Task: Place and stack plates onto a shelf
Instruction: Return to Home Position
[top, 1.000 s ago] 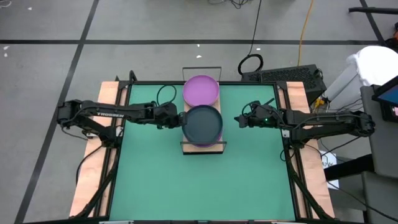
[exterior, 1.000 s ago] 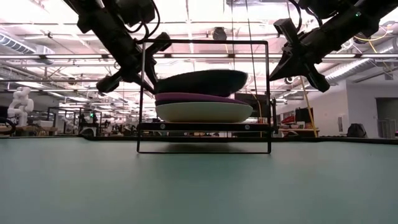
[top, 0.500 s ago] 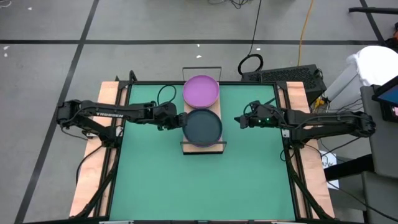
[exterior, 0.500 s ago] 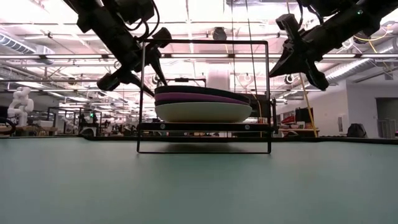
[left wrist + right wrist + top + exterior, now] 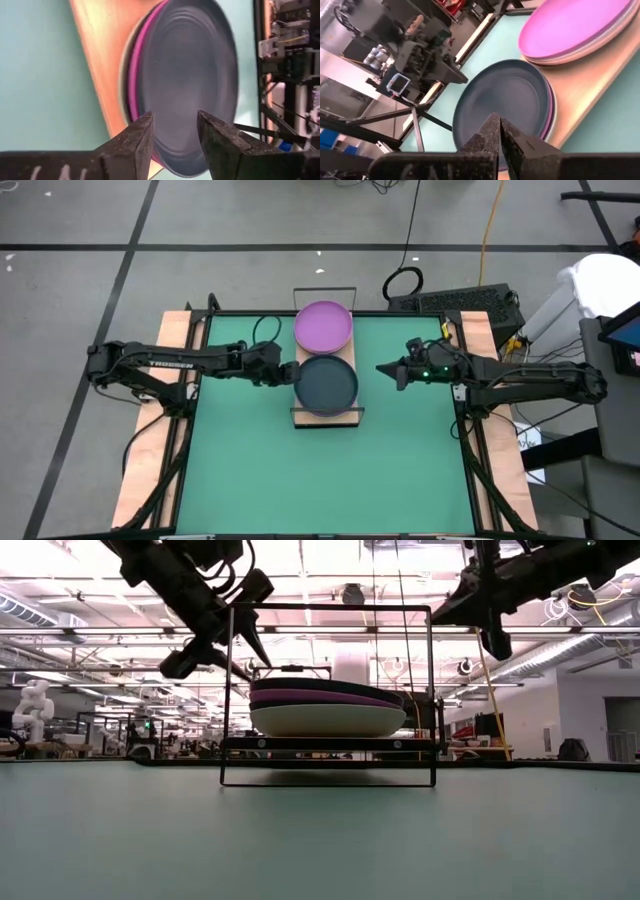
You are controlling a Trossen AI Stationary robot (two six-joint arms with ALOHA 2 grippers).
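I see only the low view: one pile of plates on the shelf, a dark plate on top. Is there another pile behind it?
Observer: Yes. The high view shows a second pile farther back on the shelf, topped by a purple plate.
Operator: Does the left pincer hold the dark plate?
Observer: No. Its wrist view shows its fingers open, not closed on the rim.
Operator: And the right pincer?
Observer: Its wrist view shows it shut on nothing, away from the plates.
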